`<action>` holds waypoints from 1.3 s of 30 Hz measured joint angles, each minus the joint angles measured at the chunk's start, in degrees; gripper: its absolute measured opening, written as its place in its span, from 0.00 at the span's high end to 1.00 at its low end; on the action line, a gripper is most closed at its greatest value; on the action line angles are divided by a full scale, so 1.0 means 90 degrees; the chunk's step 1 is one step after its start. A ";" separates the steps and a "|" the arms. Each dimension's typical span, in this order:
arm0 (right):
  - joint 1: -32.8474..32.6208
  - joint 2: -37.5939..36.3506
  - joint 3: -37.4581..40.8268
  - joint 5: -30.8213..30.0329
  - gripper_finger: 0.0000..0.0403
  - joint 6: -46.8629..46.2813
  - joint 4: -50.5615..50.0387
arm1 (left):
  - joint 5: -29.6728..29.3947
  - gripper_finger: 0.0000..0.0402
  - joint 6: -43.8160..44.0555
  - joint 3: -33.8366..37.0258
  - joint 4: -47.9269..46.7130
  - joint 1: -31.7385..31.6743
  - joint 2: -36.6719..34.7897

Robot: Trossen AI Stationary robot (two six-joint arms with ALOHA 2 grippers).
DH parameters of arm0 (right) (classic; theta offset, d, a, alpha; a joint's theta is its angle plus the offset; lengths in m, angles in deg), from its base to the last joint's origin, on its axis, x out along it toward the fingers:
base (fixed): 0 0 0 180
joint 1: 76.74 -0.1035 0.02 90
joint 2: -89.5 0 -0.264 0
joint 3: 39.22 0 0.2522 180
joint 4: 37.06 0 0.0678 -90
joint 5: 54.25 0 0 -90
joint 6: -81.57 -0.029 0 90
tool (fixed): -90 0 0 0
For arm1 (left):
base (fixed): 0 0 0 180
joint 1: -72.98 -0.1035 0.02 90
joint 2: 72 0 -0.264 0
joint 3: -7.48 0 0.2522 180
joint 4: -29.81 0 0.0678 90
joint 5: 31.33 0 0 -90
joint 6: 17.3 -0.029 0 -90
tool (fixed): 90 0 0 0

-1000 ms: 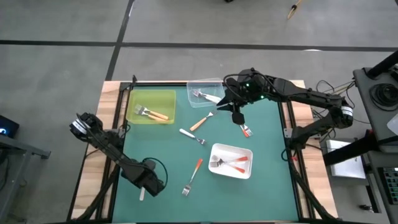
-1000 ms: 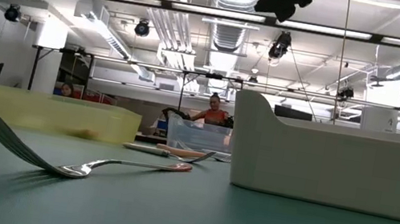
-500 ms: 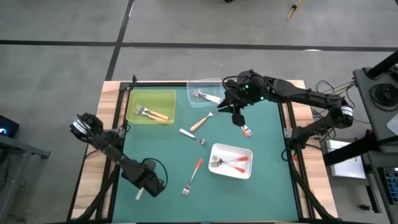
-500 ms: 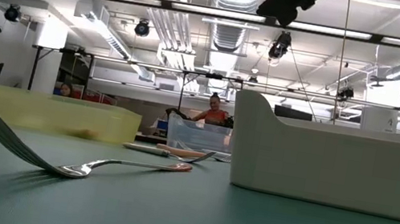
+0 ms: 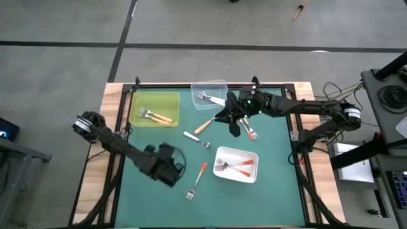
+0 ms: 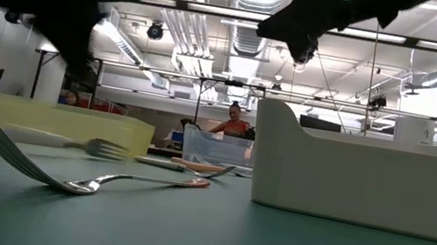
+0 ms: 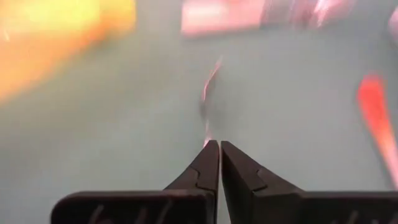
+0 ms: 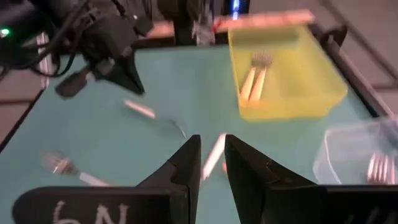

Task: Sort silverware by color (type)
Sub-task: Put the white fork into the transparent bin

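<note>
Green tabletop (image 5: 267, 159): the left gripper (image 5: 170, 166), jaws clenched empty, hovers beside the red-handled fork (image 5: 196, 179). Right gripper (image 5: 234, 124), slightly parted, holds nothing. Yellow tray (image 5: 154, 109) holds orange-handled forks (image 5: 154, 115); white tray (image 5: 236, 165), red ones.

My left gripper (image 5: 170, 166) sits low over the mat with its fingers pressed fully together, arm stretched in from my left. My right gripper (image 5: 233, 124) hangs opposite, fingers slightly parted around nothing, arm extended from my right.

Legible 'N' on the right gripper.
</note>
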 joint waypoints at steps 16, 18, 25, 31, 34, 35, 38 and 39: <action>-0.0325 -0.0007 0.0851 -0.1419 0.84 -0.0060 0.0997 | 0.0365 1.00 -0.3519 -0.0865 0.0007 -0.1281 -0.0007; -0.0325 -0.0010 0.0860 -0.1422 0.84 -0.0056 0.0995 | 0.0752 1.00 -0.3748 -0.0621 0.0280 -0.1281 -0.0031; -0.0324 -0.0012 0.0860 -0.1429 0.84 0.0016 0.1007 | 0.2433 1.00 -0.5270 0.0788 0.3170 -0.1480 -0.0413; -0.0323 -0.0012 0.0860 -0.1432 0.84 0.0003 0.1007 | 0.2330 1.00 -0.5376 0.1674 0.3751 -0.1878 -0.0614; -0.0323 -0.0012 0.0860 -0.1432 0.84 0.0003 0.1007 | 0.2332 0.99 -0.5426 0.1912 0.3741 -0.1973 -0.0639; -0.0323 -0.0012 0.0860 -0.1432 0.84 0.0003 0.1007 | 0.2337 0.97 -0.5454 0.1941 0.3731 -0.1977 -0.0639; -0.0323 -0.0012 0.0860 -0.1432 0.84 0.0003 0.1007 | 0.2359 0.91 -0.5583 0.1953 0.3714 -0.1961 -0.0668; -0.0323 -0.0012 0.0860 -0.1432 0.84 0.0003 0.1007 | 0.2355 0.88 -0.5653 0.1953 0.3692 -0.1958 -0.0668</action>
